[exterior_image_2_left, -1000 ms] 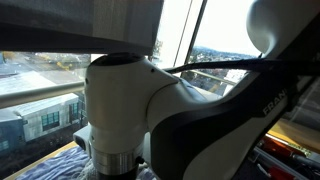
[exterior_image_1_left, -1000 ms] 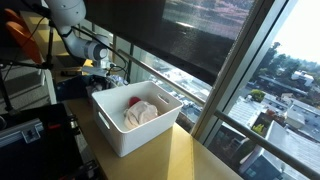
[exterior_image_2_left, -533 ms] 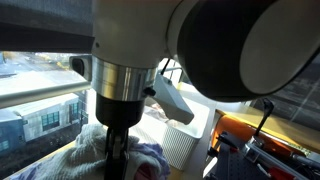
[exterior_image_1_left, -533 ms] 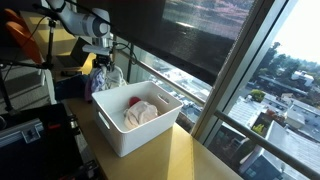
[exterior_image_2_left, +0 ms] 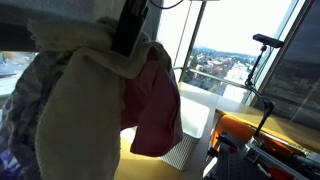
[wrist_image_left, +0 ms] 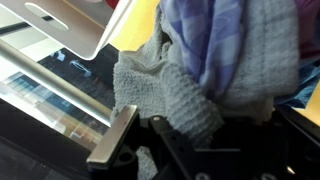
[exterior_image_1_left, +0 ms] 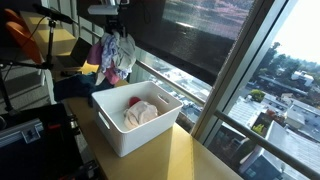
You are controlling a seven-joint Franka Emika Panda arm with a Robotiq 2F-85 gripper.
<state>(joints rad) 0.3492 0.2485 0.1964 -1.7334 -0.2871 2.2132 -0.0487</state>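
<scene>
In the upper left my gripper (exterior_image_1_left: 118, 30) is closed on the cloths (exterior_image_1_left: 112, 60), which seem soft, light and floppy, so a bunched fold is the best hold.

The bundle of cloths (exterior_image_1_left: 113, 55) at the upper left of an exterior view is soft, matt fabric. In the wrist view its grey towel (wrist_image_left: 165, 85) has a rough, looped weave, and the plaid cloth (wrist_image_left: 215, 40) above it looks thinner and smoother. The gripper finger (wrist_image_left: 112, 140) at lower centre is dull, brushed-looking metal. The white bin (exterior_image_1_left: 155, 132) is smooth plastic with a faint sheen. The tabletop (exterior_image_1_left: 192, 155) under it looks like smooth, yellowish wood with a satin finish.
</scene>
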